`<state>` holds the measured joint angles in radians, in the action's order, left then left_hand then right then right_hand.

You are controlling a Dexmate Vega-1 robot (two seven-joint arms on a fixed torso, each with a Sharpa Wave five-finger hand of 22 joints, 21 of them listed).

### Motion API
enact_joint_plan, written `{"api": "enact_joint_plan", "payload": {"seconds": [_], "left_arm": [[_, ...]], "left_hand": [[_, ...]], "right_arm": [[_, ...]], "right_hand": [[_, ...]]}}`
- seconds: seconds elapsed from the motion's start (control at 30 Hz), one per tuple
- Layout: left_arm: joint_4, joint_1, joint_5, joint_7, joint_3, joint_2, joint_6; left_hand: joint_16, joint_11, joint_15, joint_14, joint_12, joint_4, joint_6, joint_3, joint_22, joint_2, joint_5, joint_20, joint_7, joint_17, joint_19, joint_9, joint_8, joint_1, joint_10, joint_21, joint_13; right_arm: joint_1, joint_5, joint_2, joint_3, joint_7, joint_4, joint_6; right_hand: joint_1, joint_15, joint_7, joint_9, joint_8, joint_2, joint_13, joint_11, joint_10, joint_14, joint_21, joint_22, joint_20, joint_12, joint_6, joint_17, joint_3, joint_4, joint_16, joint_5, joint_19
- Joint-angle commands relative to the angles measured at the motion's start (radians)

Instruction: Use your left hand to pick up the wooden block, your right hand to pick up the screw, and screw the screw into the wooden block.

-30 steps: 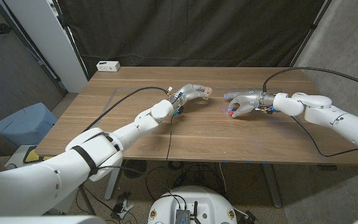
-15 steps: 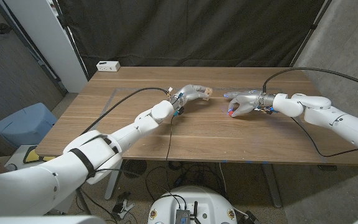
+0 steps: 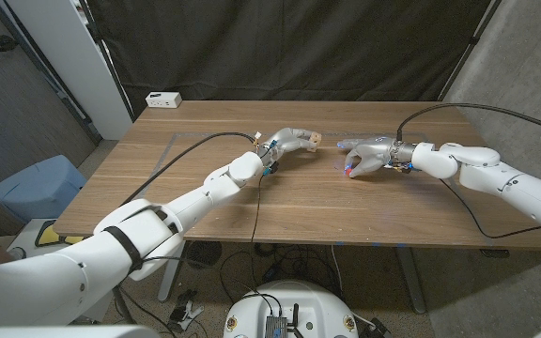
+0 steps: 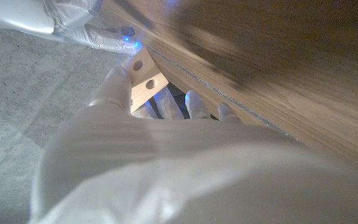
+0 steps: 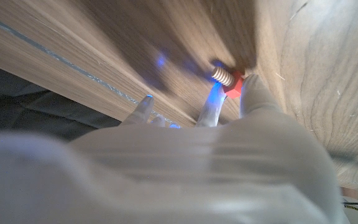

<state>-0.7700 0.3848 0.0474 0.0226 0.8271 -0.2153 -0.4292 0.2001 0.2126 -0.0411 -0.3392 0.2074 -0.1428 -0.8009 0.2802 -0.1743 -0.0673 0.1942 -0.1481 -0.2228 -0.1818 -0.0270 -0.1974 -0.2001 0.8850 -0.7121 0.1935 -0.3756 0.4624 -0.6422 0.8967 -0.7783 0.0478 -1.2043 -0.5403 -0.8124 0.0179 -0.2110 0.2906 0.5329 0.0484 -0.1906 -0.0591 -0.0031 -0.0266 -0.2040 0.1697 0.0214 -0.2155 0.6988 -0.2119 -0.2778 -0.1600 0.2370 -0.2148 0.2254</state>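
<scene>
So the left hand [image 3: 289, 141] has its fingers [image 4: 118, 81] wrapped round a small pale wooden block with two round holes [image 4: 145, 79], holding it up just above the brown wooden tabletop [image 3: 205, 122], roughly mid-table. Over to the right, the right hand [image 3: 364, 156] is pinching a short threaded screw with a red head [image 5: 227, 79] between its fingers [image 5: 253, 93], close over the wood. Block and screw sit near each other but apart. A white box [image 3: 163, 99] sits at the far left corner.

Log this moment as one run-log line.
left hand: holds wooden block | right hand: holds red-headed screw | block and screw: apart, not yet joined | both above table
</scene>
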Motion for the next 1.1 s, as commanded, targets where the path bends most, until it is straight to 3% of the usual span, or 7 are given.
{"api": "enact_joint_plan", "payload": {"seconds": [0.03,0.73,1.1], "left_arm": [[-0.039,0.017,-0.002,0.003,-0.004,-0.014,0.02],[-0.012,0.01,0.0,-0.002,-0.004,-0.004,0.01],[0.008,0.004,0.003,-0.007,-0.002,0.004,0.0]], "left_hand": [[-0.001,0.003,-0.086,-0.009,0.006,0.0,-0.011,0.008,-0.003,-0.001,0.006,0.001,-0.001,0.0,-0.005,-0.002,-0.006,-0.01,0.0,0.003,-0.003],[-0.002,0.003,-0.086,-0.009,0.005,-0.001,-0.012,0.009,-0.003,-0.001,0.005,0.001,-0.001,0.0,-0.005,-0.002,-0.006,-0.012,0.003,0.003,-0.002],[-0.002,0.003,-0.084,-0.009,0.005,-0.002,-0.014,0.01,-0.003,-0.001,0.005,0.0,-0.001,0.0,-0.006,-0.002,-0.006,-0.012,0.003,0.003,-0.002]], "right_arm": [[0.012,-0.006,0.003,0.005,-0.024,-0.006,0.008],[0.021,0.028,0.0,0.019,-0.026,-0.008,0.009],[0.05,0.106,-0.004,0.05,-0.027,-0.013,0.014]], "right_hand": [[-0.014,0.002,0.003,0.003,0.009,-0.002,-0.004,-0.003,0.013,0.01,-0.005,0.004,-0.003,-0.011,0.015,-0.006,-0.01,0.002,0.005,-0.004,0.011],[-0.015,0.002,0.011,0.006,0.025,-0.002,-0.004,-0.005,0.023,0.013,-0.004,0.005,-0.005,-0.007,0.04,-0.009,-0.013,0.005,0.004,-0.002,0.018],[-0.015,0.003,0.014,0.006,0.03,-0.002,-0.004,-0.005,0.028,0.015,-0.003,0.005,-0.006,-0.006,0.045,-0.01,-0.014,0.007,0.004,-0.001,0.022]]}}
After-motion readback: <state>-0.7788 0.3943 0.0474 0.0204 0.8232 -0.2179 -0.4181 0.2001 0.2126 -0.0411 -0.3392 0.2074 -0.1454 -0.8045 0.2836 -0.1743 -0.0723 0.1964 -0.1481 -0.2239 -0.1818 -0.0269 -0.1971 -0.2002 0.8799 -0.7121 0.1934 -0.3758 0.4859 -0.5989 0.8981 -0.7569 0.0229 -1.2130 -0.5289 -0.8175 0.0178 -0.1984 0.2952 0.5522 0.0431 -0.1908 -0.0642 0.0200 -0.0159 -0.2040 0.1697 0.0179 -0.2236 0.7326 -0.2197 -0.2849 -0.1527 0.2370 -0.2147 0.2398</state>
